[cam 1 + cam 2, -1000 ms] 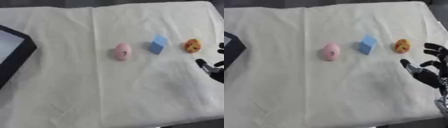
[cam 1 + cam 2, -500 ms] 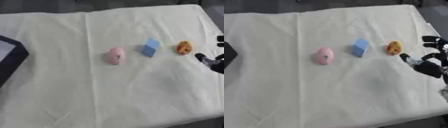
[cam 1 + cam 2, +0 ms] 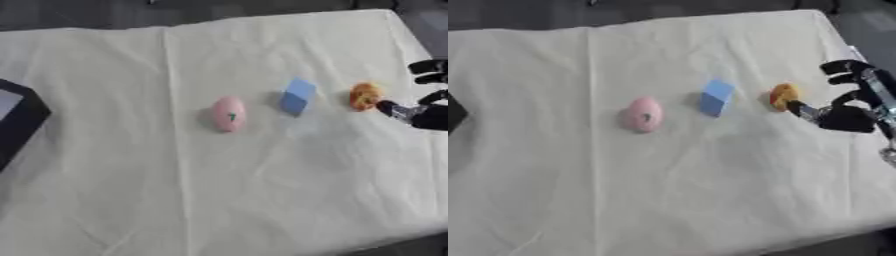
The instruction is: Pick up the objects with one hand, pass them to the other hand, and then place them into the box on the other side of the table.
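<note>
The right hand (image 3: 846, 112) reaches with fingers spread, thumb tip beside the orange object (image 3: 782, 96), likely to grasp it first; the box (image 3: 17, 120) sits far left.

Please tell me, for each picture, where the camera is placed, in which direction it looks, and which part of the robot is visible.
Left eye view: in the robot's head, looking down at the table; only fingers of the right robot hand show at the right edge.
Right eye view: beside it in the head, same downward look; more of that hand shows, near the orange object.
Both share the pink object, blue block and box.
</note>
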{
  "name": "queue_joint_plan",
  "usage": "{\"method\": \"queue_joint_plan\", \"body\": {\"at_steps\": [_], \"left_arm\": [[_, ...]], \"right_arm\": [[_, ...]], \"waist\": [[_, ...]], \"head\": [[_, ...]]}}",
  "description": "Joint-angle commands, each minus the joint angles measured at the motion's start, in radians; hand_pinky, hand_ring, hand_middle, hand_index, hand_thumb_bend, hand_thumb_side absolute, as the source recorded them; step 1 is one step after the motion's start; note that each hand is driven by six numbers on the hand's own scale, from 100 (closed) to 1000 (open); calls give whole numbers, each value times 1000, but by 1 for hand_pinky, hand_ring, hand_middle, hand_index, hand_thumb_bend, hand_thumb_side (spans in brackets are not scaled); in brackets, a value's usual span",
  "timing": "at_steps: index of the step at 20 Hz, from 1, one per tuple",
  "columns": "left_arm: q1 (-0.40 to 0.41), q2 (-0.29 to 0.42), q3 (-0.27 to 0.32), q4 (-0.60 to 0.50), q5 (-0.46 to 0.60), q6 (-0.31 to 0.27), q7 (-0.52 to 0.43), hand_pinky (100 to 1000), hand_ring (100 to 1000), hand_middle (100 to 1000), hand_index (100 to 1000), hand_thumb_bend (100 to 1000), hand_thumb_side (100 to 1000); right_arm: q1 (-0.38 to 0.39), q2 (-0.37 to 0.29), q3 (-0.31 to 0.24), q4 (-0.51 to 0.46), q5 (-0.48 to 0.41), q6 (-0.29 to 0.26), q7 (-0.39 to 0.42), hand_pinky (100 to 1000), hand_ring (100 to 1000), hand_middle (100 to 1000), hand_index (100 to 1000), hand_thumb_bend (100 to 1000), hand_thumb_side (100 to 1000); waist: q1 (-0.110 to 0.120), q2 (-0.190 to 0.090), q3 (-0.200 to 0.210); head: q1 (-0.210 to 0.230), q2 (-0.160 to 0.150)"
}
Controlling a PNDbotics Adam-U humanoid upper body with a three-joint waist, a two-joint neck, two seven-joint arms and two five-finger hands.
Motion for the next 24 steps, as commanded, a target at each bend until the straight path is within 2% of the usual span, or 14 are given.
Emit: {"method": "queue_joint_plan", "body": {"at_steps": [1,6,13,17,21,24], "left_arm": [[-12,29,1,-19,-6,-4,-4,892,763,676,781,100,827],[-18,30,-4,-19,-10,-2,-9,893,763,676,780,100,833],[-29,36,-5,-19,-16,-5,-11,893,764,676,780,100,837],[-26,40,-6,-19,-20,-5,-11,893,764,676,777,100,839],[-25,41,-7,-19,-22,-4,-12,893,764,676,776,100,839],[-27,43,-7,-19,-22,-5,-12,893,764,676,776,100,839]], "right_arm": [[-14,-48,-32,-10,23,38,55,634,831,785,791,596,225],[-35,-51,-48,-10,48,101,103,665,833,784,793,582,229],[-42,-44,-66,-10,108,180,111,718,815,775,806,538,205],[-44,-45,-76,-10,148,220,113,749,818,777,814,498,172],[-43,-48,-83,-10,190,265,120,785,822,782,822,434,100],[-39,-48,-83,-10,219,297,130,812,827,785,828,409,100]], "waist": [[4,8,5],[-7,29,23],[-21,58,49],[-25,65,50],[-27,67,47],[-28,70,47]], "head": [[-9,-12],[-21,-32],[-38,-62],[-45,-66],[-54,-64],[-60,-65]]}}
